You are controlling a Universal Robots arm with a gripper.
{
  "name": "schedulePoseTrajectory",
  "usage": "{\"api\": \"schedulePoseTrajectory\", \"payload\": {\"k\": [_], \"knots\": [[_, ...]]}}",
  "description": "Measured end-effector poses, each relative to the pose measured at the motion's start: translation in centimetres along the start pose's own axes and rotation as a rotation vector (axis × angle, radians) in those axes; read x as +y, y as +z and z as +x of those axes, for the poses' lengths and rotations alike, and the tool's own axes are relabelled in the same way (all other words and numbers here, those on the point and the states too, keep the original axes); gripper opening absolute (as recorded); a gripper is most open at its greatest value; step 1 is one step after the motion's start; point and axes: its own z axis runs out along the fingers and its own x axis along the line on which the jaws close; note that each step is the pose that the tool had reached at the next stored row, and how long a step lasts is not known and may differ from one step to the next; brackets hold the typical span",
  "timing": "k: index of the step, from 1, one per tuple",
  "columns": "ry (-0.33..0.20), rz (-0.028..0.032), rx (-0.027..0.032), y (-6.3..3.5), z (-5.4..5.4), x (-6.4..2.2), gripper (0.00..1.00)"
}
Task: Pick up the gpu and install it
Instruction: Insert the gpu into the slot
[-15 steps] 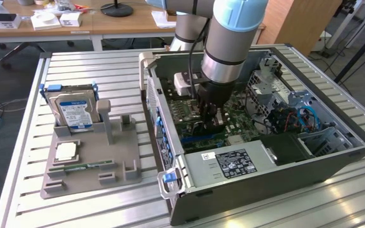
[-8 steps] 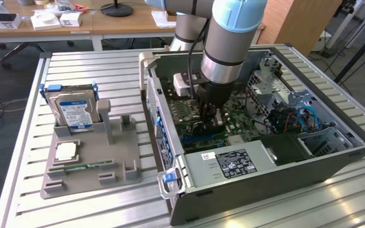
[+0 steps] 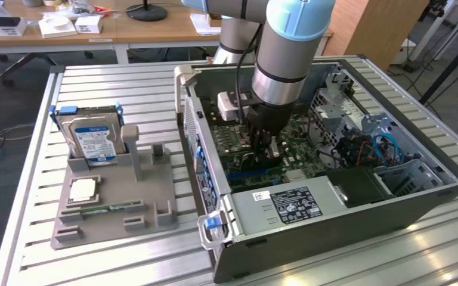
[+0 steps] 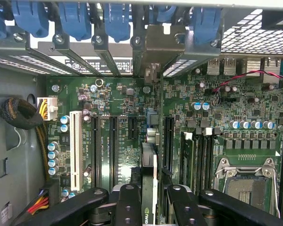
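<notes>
- Desk (image 3: 117,262): ribbed metal top, carrying an open computer case (image 3: 420,202) and a grey parts holder (image 3: 133,196) with a blue-labelled hard drive (image 3: 93,140); wooden tables (image 3: 157,30) behind.
- Gripper (image 3: 265,156): lowered inside the case over the motherboard (image 3: 297,143), fingers (image 4: 127,207) partly closed on the gpu (image 4: 149,188), held on edge.
- Wrist view: gpu standing upright between expansion slots (image 4: 112,146), its metal bracket (image 4: 153,52) at the rear slot openings; CPU socket (image 4: 247,188) alongside.

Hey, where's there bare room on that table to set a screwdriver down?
Free: the slatted table behind the grey parts holder, and the corner in front of the computer case. Crowded: the holder, with the hard drive, and inside the case.
</notes>
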Motion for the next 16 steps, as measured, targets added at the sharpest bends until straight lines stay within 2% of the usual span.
{"api": "schedulePoseTrajectory", "payload": {"k": [16], "knots": [[0.000,-0.0003,-0.0002,0.00,0.00,0.01,0.26]]}}
